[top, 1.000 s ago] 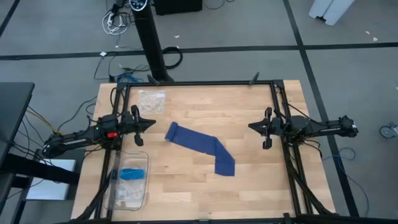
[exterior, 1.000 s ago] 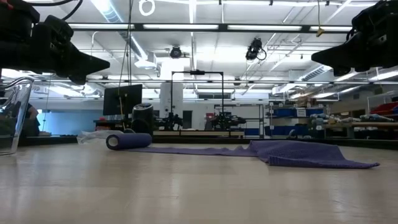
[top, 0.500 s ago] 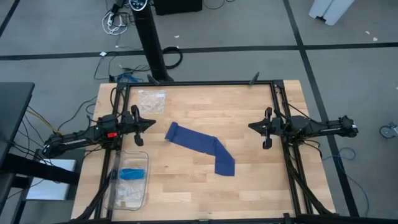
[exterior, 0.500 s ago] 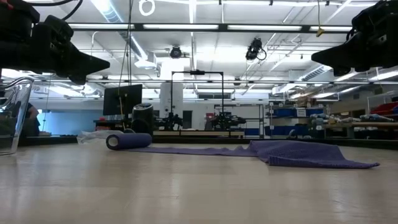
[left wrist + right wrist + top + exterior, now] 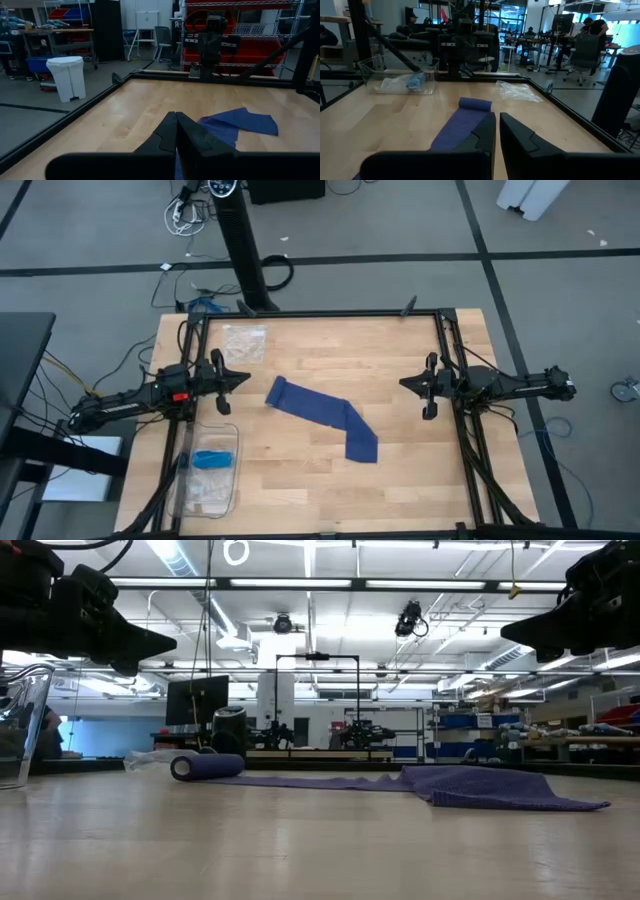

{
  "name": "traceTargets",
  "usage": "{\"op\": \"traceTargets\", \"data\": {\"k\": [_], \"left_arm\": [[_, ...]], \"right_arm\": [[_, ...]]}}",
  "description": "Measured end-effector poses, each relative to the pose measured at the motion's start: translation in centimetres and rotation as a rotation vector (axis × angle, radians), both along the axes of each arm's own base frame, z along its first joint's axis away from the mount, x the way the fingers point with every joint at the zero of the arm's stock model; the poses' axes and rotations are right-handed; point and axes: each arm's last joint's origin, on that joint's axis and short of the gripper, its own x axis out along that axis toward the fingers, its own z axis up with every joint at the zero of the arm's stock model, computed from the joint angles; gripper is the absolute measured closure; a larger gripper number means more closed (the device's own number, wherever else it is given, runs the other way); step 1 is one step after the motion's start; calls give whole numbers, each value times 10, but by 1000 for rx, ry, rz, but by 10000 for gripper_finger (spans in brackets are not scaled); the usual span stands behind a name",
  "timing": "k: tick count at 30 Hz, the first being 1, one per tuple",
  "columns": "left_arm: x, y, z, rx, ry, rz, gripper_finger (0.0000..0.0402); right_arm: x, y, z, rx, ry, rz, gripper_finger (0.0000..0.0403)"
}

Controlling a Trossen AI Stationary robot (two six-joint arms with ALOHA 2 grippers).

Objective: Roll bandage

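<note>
The dark navy-blue bandage [image 5: 322, 418] lies flat on the wooden table, bent in the middle. Its far-left end is wound into a small roll [image 5: 273, 392] that rests on the table; the roll also shows in the low view [image 5: 206, 766] and the right wrist view [image 5: 475, 104]. My left gripper [image 5: 241, 377] is shut and empty, hovering left of the roll. My right gripper [image 5: 405, 383] is shut and empty, hovering right of the bandage. Both are well above the table in the low view.
A clear plastic bag [image 5: 245, 341] lies at the far left of the table. A clear tray [image 5: 207, 483] holding a light-blue item [image 5: 210, 459] stands at the near left. A black frame [image 5: 320, 314] runs round the table.
</note>
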Motion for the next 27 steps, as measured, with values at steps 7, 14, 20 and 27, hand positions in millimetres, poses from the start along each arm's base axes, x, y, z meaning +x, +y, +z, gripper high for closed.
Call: {"op": "traceTargets", "data": {"k": [7,14,20,27], "left_arm": [[0,0,0,0,0,0,390],[0,0,0,0,1,0,390],[0,0,0,0,0,0,390],[0,0,0,0,0,-1,390]], "right_arm": [[0,0,0,0,1,0,375],[0,0,0,0,1,0,375],[0,0,0,0,0,0,375],[0,-1,6,-42,-52,-20,375]]}}
